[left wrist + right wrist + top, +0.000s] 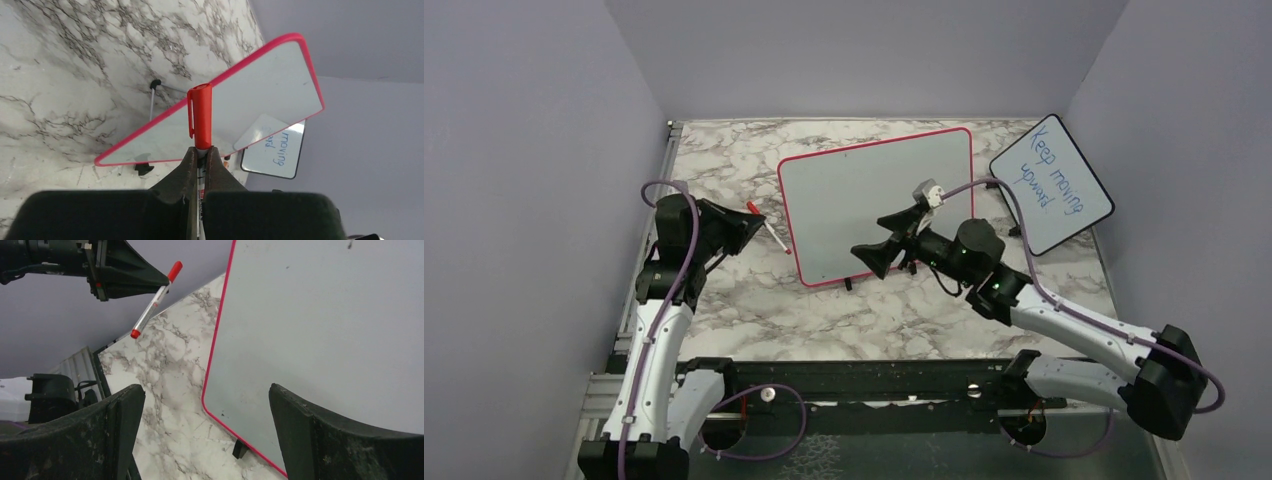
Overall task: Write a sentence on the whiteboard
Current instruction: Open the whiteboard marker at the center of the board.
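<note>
Stage of task: early. No sentence stood on the board, and all the writing was left to do.
Done so far: the slim, clear-barrelled, red-capped marker (772, 232) was in hand, at 9 o'clock of the board.
Left to do (judged): take off the cap, bring the tip to the board's face, and write the words.
Left gripper (754, 222): its black tapered fingers were pressed together and pinched the marker's barrel just below the cap, which pointed away from the board.
Cap (200, 117): a glossy red plastic cylinder with a pocket clip, seated on the pen. A red plug closed the barrel's other end.
Table (754, 300): a smooth white marble-patterned top with grey veining.
Task's thing: the large, rectangular, red-pink-framed whiteboard (854, 190) stood mid-table, propped up on small black feet. Its corners were rounded and its glossy pale face was blank but for a few faint specks.
Right gripper (882, 240): at 6 o'clock of the board's centre. Its scuffed matte-black fingers were spread wide and held nothing, with the board's face between them. Whether they touched the board could not be told.
Small board (1052, 185): at 3 o'clock of the whiteboard. It was black-framed with rounded corners and carried the blue handwriting "Keep moving upward".
</note>
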